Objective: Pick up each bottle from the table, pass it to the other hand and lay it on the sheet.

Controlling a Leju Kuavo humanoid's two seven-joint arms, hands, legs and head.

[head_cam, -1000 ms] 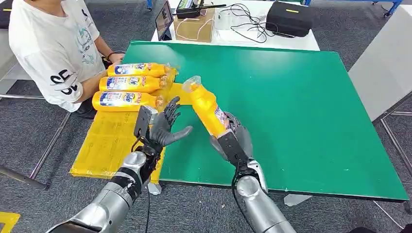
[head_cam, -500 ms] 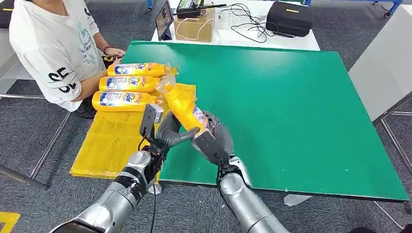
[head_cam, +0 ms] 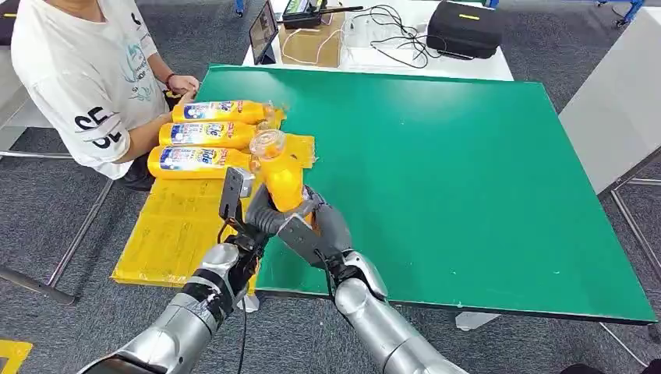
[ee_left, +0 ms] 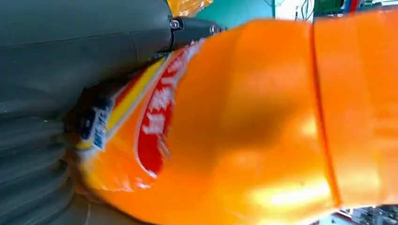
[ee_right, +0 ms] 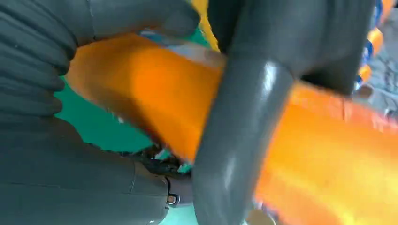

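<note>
Both hands have come together since a second ago. Now the right hand and the left hand both wrap around one orange bottle, held above the green table's left part. Farther off, three bottles lie on the yellow sheet beside a person.

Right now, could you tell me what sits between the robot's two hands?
In the head view, the orange bottle stands between the left hand and the right hand, both touching it, cap end up.
</note>
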